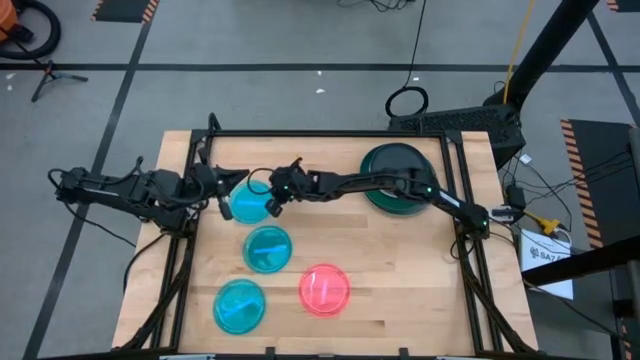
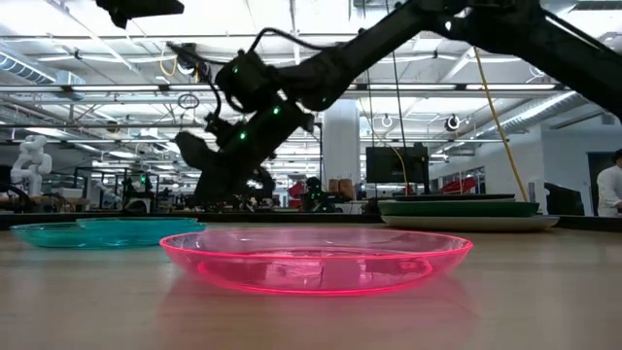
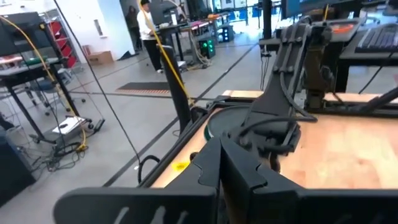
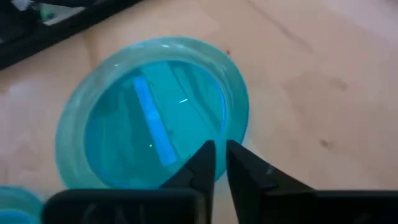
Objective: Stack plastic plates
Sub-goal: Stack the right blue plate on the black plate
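Note:
A translucent cyan plate [image 1: 248, 200] [image 4: 155, 112] lies on the wooden table between both grippers. My right gripper [image 1: 274, 197] [image 4: 219, 152] reaches in from the right and is nearly shut above the plate's right rim. My left gripper [image 1: 222, 198] [image 3: 219, 155] is shut and hovers well above the plate's left edge. Two more cyan plates [image 1: 268, 248] [image 1: 240, 305] and a red-pink plate [image 1: 325, 290] [image 2: 316, 258] rest flat nearer the front. A stack topped by a dark green plate [image 1: 400, 178] [image 2: 457, 207] sits far right. My right gripper is above the cyan plate's rim [image 4: 239, 134] on the side nearest my right arm, not holding it yet. The fingers slant down from the right. The plate looks level and is not lifted.
Bare wood lies between the cyan plates and the stack, and along the right front of the table [image 1: 420, 280]. A black frame [image 1: 320, 135] runs round the table's edges. People stand far off in the room [image 3: 146, 25].

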You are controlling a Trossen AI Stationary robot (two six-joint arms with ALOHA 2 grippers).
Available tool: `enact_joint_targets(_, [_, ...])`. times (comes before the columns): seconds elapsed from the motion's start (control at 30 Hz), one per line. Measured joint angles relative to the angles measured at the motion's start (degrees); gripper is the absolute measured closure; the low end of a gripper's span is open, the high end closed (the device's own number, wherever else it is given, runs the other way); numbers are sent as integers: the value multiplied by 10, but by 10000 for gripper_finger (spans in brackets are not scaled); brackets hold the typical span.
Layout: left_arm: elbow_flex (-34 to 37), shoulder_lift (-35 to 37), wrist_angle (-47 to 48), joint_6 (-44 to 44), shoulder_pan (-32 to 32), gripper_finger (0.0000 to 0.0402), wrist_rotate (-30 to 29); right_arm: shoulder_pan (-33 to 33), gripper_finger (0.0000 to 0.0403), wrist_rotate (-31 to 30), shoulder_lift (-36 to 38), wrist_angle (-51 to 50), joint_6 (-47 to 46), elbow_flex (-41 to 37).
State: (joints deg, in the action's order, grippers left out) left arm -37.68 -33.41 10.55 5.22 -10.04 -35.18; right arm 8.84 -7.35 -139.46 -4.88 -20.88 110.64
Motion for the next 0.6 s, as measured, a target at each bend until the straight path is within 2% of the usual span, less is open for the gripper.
enact_joint_targets(0.3, [0,0,13,13,0,391,0,12,277,2,-40,4,-50,15])
enact_joint_targets(0.43, [0,0,12,19,0,390,0,13,263,0,-40,3,-30,15])
enact_joint_targets(0.6, [0,0,0,25,0,390,0,12,269,14,-42,18,-24,15])
